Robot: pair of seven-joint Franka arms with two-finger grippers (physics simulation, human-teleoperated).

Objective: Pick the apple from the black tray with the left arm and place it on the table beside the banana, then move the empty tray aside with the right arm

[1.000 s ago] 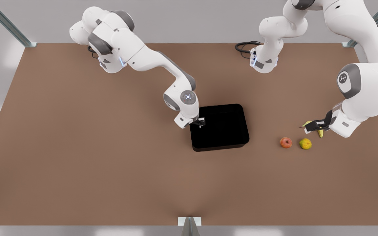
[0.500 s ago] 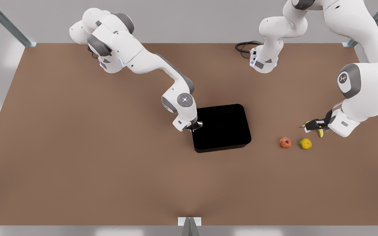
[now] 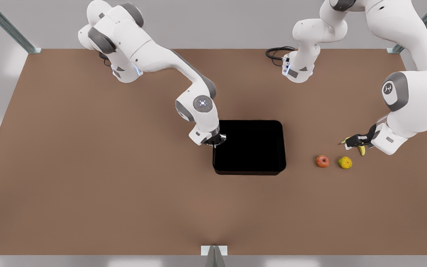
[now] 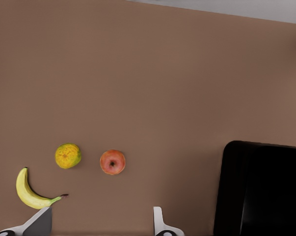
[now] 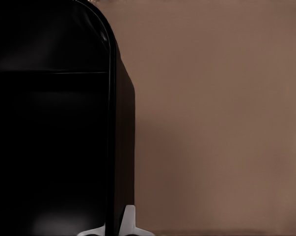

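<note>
The black tray (image 3: 249, 147) is being held just above the matte brown table (image 3: 87, 178), a glossy rectangle with rounded corners and low walls, nothing showing inside it. The right pincer (image 3: 215, 141) is sitting at the tray's wall on the front view's left; in the right wrist view one pale fingertip (image 5: 129, 222) is showing just outside the tray's thin rim (image 5: 111, 123), and the fingers are clamping that wall.

The apple (image 3: 323, 161) is resting on the bare table well apart from the tray, toward the front view's right — small, round, red-orange, with a dark stem dimple. Just beside it, not touching, a round yellow-green fruit (image 3: 345, 162) with a mottled skin is lying. The banana (image 4: 32, 191) is lying near it, curved, smooth and yellow with dark tips.

The left pincer (image 3: 351, 141) is hanging above the banana, holding nothing; in the left wrist view its two grey-white fingertips (image 4: 158, 221) are standing wide apart. The apple (image 4: 112, 162) is lying beyond them.

No readable writing is showing — a small white emblem is sitting on a grey joint cap (image 3: 387, 89).
</note>
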